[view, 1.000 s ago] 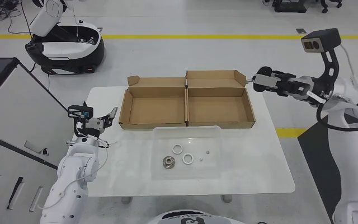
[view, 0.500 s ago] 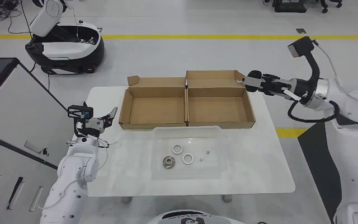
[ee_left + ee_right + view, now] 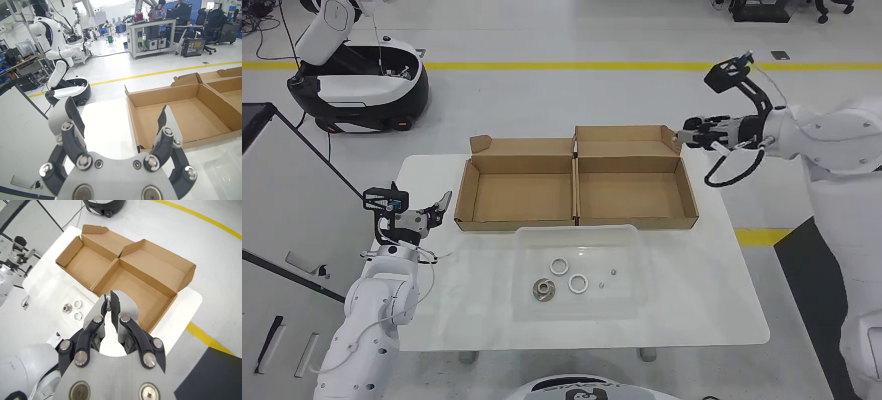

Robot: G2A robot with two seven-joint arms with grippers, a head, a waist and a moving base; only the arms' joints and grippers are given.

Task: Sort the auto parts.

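Right wrist view: right end effector [image 3: 110,303] pinches a threaded part [image 3: 108,306], mostly hidden; left end effector [image 3: 117,106] spread.

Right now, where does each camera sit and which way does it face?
Top view: above the arms, looking down on the table; both arms show.
Left wrist view: on the left wrist, low, looking across the left box into the room; open left fingers show.
Right wrist view: on the right wrist, high, looking down into the right box; right fingers shut on a bolt show.
Shared: top and right wrist views show the white rings.
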